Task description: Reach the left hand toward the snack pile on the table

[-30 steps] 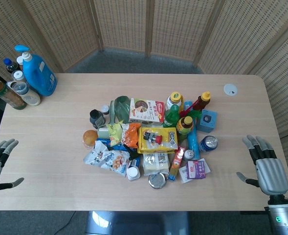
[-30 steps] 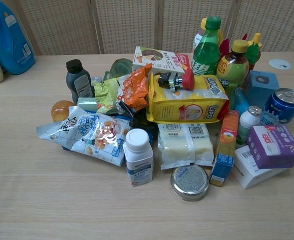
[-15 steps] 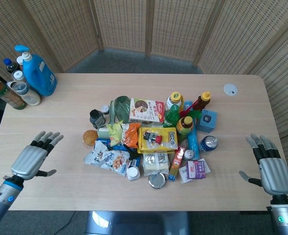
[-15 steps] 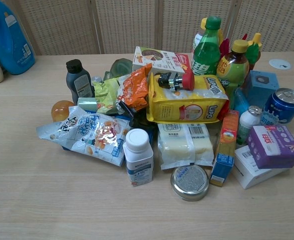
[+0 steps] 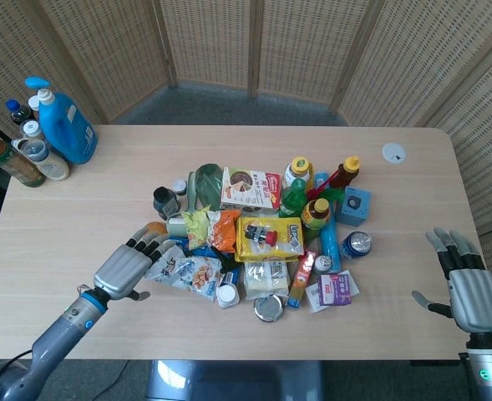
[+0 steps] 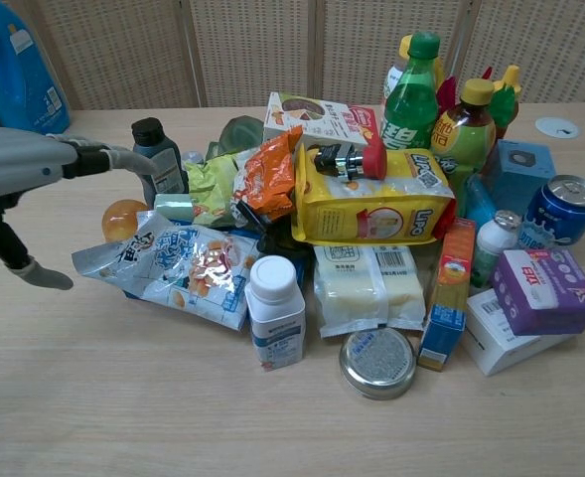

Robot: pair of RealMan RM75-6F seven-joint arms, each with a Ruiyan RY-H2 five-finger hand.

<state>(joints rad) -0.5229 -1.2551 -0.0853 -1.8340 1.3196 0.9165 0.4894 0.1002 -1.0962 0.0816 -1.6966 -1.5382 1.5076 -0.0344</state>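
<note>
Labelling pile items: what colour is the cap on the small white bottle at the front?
White, same as the bottle body; clearest in the chest view.

Chest view: the left robot hand (image 6: pixel 34 174) is cut off by the left edge, its fingertips crossing the dark bottle (image 6: pixel 161 159). Blue detergent jug (image 6: pixel 19 65) cropped at the top corner. Head view: right robot hand (image 5: pixel 464 284) cropped at the wrist; orange ball (image 5: pixel 154 227) mostly hidden behind left fingers.
</note>
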